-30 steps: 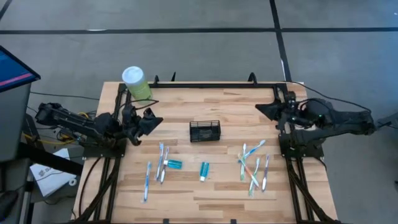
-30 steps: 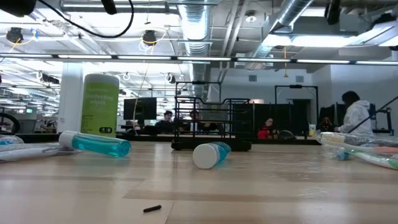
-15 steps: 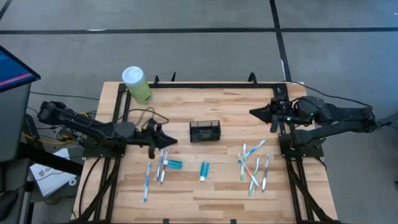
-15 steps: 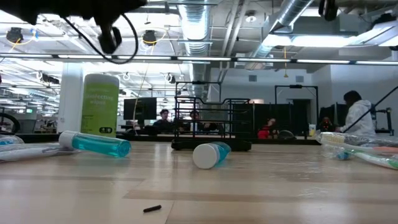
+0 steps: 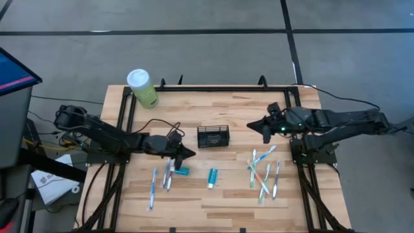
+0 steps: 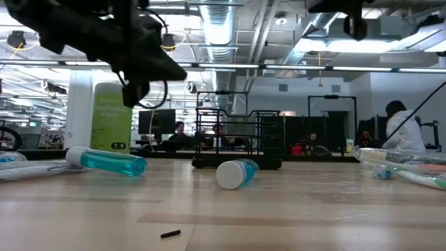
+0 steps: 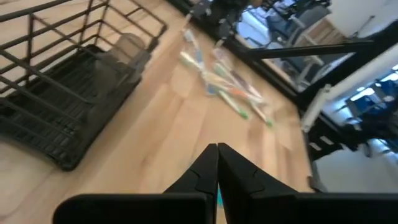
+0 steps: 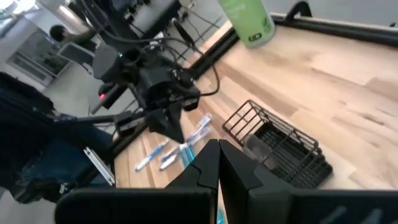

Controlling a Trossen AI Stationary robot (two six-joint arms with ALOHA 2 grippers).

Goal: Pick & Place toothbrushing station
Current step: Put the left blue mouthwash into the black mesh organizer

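The black wire-mesh caddy [image 5: 213, 136] stands on its base at the table's middle; it also shows in the low view [image 6: 237, 139], the left wrist view [image 7: 62, 99] and the right wrist view [image 8: 277, 146]. My left gripper [image 5: 189, 154] is shut and empty, in the air above the table, left of and nearer than the caddy. My right gripper [image 5: 251, 126] is shut and empty, in the air right of the caddy. Its fingertips show in its wrist view [image 8: 217, 152]; the left gripper's show in the left wrist view [image 7: 217, 155].
A green canister with a white lid [image 5: 141, 87] stands at the far left corner. Toothbrushes [image 5: 166, 173] and two teal tubes [image 5: 180, 171] [image 5: 212, 178] lie near the front, left of centre. Several toothbrushes [image 5: 265, 171] lie at the right. People show in the room behind [image 6: 401, 129].
My left gripper has swung from the table's left edge toward the right and the near side, reaching out low over the table toward the caddy and the brushes. My right gripper has gone from the right edge toward the left, toward the caddy. Nothing on the table has moved.
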